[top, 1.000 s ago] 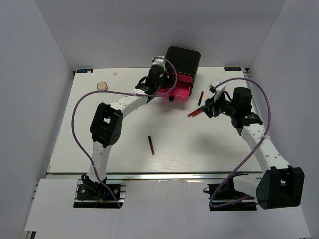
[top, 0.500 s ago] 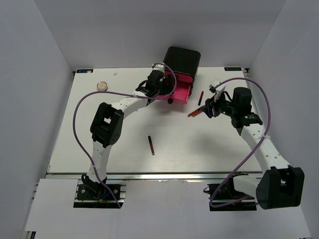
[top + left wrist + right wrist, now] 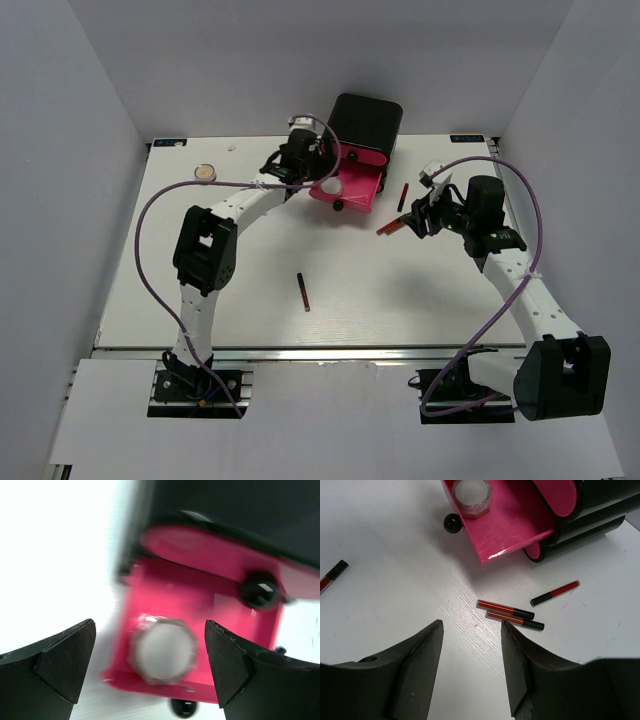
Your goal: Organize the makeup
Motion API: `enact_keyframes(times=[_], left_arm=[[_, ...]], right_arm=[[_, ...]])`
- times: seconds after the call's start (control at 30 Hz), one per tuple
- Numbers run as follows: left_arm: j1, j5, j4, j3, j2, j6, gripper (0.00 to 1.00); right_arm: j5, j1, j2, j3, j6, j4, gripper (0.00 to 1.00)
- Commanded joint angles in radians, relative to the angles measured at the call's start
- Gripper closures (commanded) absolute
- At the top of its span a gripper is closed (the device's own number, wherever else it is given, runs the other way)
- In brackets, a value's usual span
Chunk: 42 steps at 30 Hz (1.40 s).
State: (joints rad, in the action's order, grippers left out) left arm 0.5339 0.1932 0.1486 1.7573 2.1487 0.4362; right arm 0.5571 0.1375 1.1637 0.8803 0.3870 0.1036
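Pale octagonal compact (image 3: 162, 650), clear-rimmed

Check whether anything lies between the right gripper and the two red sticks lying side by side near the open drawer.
Nothing visible does. The right gripper is open, and the two red sticks lie just ahead of it with only bare table between. The pink drawer and a third stick sit farther on.
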Motion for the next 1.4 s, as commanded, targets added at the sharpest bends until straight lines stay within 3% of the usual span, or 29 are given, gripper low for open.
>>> enact_keyframes(times=[0.0, 0.1, 0.23, 0.33, 0.43, 0.93, 1.37], left_arm=[[-0.121, -0.009, 0.127, 0.060, -0.121, 0.102, 0.02], [-0.239, -0.021, 0.255, 0.015, -0.151, 0.148, 0.02], [-0.408, -0.009, 0.316, -0.142, -0.200, 0.185, 0.09], [-0.471, 0.055, 0.347, -0.166, -0.187, 0.168, 0.05], [-0.503, 0.106, 0.359, -0.144, -0.142, 0.131, 0.02], [-0.531, 0.210, 0.364, 0.298, 0.235, -0.002, 0.02], [-0.532, 0.273, 0.315, 0.380, 0.341, -0.040, 0.04]], right_arm=[[0.020, -0.004, -0.024, -0.003, 0.012, -0.016, 0.44], [0.026, -0.004, -0.021, -0.004, 0.027, -0.010, 0.42], [0.041, -0.004, -0.012, -0.010, 0.039, 0.002, 0.21], [0.058, -0.006, 0.002, -0.007, 0.039, 0.008, 0.11], [0.058, -0.006, 0.017, 0.002, 0.043, 0.011, 0.11], [0.050, -0.004, 0.040, 0.019, 0.050, 0.016, 0.11], [0.033, -0.004, 0.042, 0.017, 0.050, 0.013, 0.11]])
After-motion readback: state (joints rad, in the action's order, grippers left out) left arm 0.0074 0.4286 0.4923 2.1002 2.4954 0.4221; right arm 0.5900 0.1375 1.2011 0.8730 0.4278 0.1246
